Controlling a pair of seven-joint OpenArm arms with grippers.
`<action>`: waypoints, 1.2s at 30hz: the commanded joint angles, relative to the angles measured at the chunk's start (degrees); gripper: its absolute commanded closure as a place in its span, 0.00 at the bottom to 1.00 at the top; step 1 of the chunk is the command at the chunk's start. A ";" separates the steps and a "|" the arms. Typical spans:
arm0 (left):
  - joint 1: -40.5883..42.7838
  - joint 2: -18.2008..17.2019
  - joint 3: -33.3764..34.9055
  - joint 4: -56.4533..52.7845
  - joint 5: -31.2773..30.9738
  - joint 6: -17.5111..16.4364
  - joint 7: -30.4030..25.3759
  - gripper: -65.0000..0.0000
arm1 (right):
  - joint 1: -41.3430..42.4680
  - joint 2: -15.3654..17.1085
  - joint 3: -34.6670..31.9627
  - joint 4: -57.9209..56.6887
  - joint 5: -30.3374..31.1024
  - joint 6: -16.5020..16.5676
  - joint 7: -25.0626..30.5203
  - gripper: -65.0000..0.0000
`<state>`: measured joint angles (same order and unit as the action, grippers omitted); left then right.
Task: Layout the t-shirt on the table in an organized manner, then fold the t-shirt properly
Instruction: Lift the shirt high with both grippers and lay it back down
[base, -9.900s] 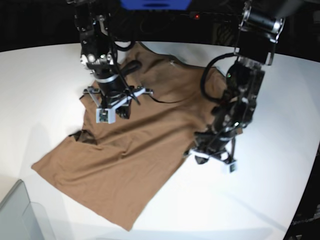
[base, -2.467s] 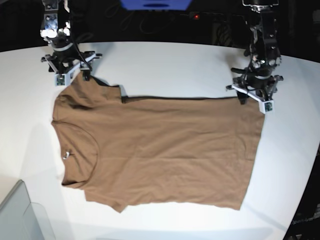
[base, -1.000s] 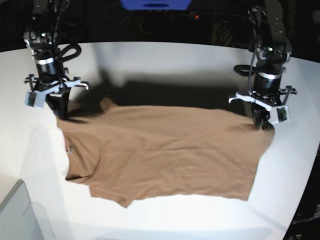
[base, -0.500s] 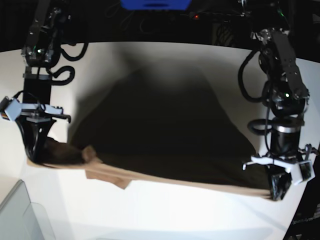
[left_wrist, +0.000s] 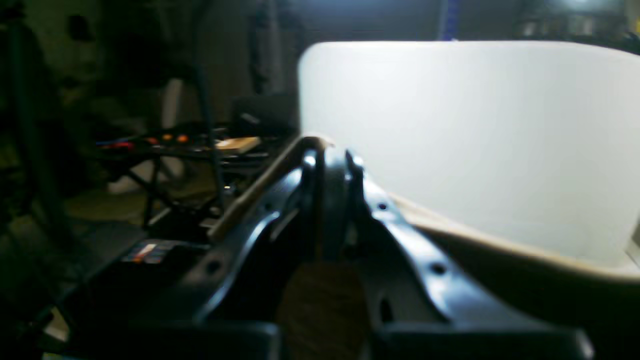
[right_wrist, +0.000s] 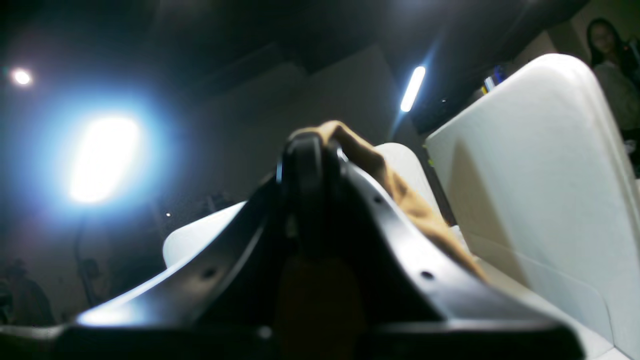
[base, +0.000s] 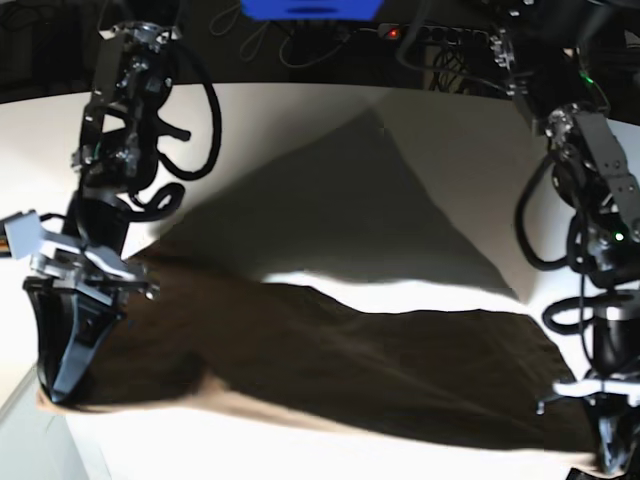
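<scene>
White tabletop fills the far part of the base view, and your table (base: 300, 130) carries a big dark shadow under the raised cloth. You have the t-shirt (base: 330, 370) lifted off the table at the near edge, strung between both arms and sagging in the middle. Your right gripper (base: 55, 385), at the near left, has its fingers pressed together on a corner of the t-shirt; the right wrist view shows brown cloth bunched at the tips. Your left gripper (base: 612, 458), at the near right, is likewise pinched tight on the opposite corner. Expect the shirt to behave as light, limp cotton: it will droop, swing and crease rather than hold shape. Holding it at two corners of one edge, as you are, should let it drape flat when lowered.
</scene>
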<state>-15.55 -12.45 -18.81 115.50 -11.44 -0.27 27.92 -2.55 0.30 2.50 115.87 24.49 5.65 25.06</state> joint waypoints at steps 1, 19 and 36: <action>-0.93 -0.70 -1.10 0.94 -1.61 -0.03 -2.74 1.00 | 1.89 0.19 0.00 1.00 0.08 0.20 1.62 1.00; 2.41 -3.07 4.96 -13.74 -7.15 0.49 -4.41 1.00 | 15.07 -1.04 -0.44 -21.24 -0.01 0.28 -12.88 1.00; -35.04 -1.57 22.98 -75.81 -7.15 0.05 -10.12 0.73 | 46.81 4.14 -5.71 -76.62 -0.01 0.55 -13.23 0.72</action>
<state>-48.71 -13.15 4.40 39.13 -18.72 -0.67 18.48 42.78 4.27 -3.16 38.65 24.45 5.76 10.90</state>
